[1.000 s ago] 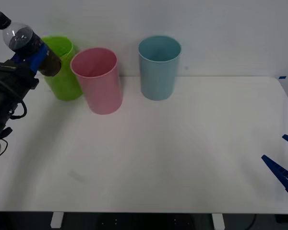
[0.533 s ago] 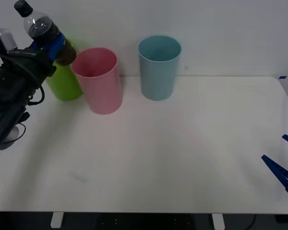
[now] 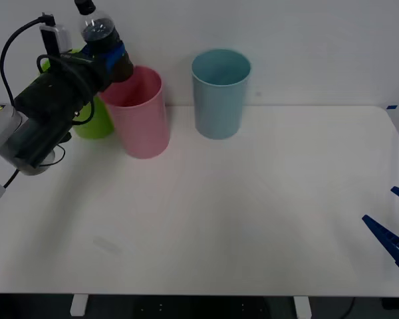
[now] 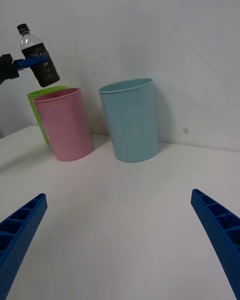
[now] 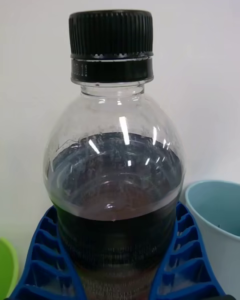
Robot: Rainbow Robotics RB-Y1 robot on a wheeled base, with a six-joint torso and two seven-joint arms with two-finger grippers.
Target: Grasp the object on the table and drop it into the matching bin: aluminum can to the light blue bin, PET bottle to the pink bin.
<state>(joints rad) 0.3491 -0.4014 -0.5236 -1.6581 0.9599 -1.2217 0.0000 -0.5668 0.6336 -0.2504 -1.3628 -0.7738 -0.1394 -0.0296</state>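
Observation:
The PET bottle (image 3: 101, 38), clear with dark liquid and a black cap, hangs in the air over the left rim of the pink bin (image 3: 139, 114). My left gripper (image 3: 108, 58) is shut on its body, blue fingers (image 5: 187, 260) on both sides of the bottle (image 5: 112, 180). From the right wrist, the bottle (image 4: 38, 57) sits above the pink bin (image 4: 66, 125), slightly toward the green one. The light blue bin (image 3: 219, 93) stands right of the pink bin. My right gripper (image 3: 394, 222) rests open at the table's (image 3: 253, 219) right edge.
A lime green bin (image 3: 93, 119) stands just left of the pink bin, partly behind my left arm. All three bins line the back of the white table against the wall. The tabletop in front of them is bare.
My left arm has carried the bottle to the right, from in front of the green bin to above the pink bin's left rim. The right arm has not moved.

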